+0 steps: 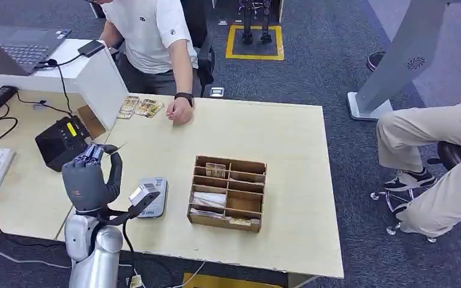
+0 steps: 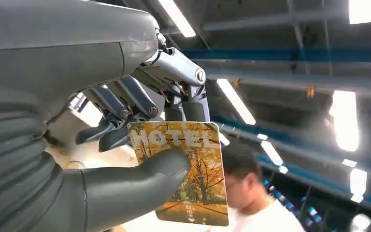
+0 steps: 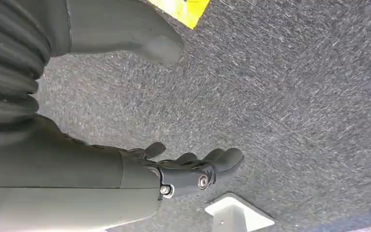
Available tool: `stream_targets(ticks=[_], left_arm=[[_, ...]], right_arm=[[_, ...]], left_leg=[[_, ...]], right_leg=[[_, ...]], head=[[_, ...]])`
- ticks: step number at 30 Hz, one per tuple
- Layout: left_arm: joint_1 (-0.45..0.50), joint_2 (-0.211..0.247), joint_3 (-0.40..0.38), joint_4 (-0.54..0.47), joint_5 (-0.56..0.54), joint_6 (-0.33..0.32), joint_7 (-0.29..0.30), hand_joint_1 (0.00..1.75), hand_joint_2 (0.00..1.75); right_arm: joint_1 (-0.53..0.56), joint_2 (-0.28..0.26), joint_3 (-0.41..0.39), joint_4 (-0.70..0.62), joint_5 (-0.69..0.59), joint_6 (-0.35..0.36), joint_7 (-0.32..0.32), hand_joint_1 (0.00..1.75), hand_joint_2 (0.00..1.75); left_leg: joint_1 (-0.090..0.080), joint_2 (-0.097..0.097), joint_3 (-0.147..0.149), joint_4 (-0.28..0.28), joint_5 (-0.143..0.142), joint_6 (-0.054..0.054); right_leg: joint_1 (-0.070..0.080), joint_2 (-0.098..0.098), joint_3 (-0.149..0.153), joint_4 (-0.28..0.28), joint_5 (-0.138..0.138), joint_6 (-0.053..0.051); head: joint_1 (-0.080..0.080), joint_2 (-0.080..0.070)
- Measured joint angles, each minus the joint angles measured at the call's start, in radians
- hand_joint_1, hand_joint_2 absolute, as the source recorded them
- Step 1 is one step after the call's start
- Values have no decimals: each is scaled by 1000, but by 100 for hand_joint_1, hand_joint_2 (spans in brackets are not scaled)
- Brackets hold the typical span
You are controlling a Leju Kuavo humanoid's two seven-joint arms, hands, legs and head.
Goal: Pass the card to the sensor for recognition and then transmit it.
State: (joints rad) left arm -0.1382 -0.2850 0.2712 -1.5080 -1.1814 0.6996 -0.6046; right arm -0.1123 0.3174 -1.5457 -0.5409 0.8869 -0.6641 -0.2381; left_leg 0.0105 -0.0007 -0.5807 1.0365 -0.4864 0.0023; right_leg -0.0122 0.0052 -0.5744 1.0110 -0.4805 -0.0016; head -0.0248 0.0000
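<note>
So the left hand [image 1: 90, 177] is raised above the near-left part of the table [image 1: 276, 144], and it's got the card [image 2: 186, 169] pinched between thumb [image 2: 159, 171] and fingers [image 2: 125, 104], an orange autumn-tree one with HOTEL printed on it. The grey sensor [image 1: 151, 197] sits flat on the table just beside that hand, with the wooden organizer [image 1: 228, 193] next to it. The right hand [image 3: 174, 166] hangs over grey carpet, fingers spread apart and holding nothing. A person's hand [image 1: 180, 111] rests at the far edge near more cards [image 1: 139, 107].

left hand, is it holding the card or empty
Holding it: in the left wrist view the left hand pinches the hotel card between thumb and fingers.
</note>
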Motion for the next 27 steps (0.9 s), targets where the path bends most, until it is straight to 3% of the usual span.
stream_targets(ticks=[10,16,27], left_arm=[[26,3,19,79,-64,0,-18,175,175],[37,3,26,123,-126,0,33,175,175],[46,4,27,161,-136,1,34,175,175]], right_arm=[[0,0,0,0,-13,0,-2,0,175],[0,0,0,0,-18,0,-1,0,175],[0,0,0,0,-28,0,-2,0,175]], left_leg=[[0,-1,0,0,0,0],[0,-1,0,0,0,0],[0,-1,0,0,0,0]], right_leg=[[0,-1,0,0,0,0],[0,-1,0,0,0,0],[0,-1,0,0,0,0]], head=[[0,0],[1,0],[1,0]])
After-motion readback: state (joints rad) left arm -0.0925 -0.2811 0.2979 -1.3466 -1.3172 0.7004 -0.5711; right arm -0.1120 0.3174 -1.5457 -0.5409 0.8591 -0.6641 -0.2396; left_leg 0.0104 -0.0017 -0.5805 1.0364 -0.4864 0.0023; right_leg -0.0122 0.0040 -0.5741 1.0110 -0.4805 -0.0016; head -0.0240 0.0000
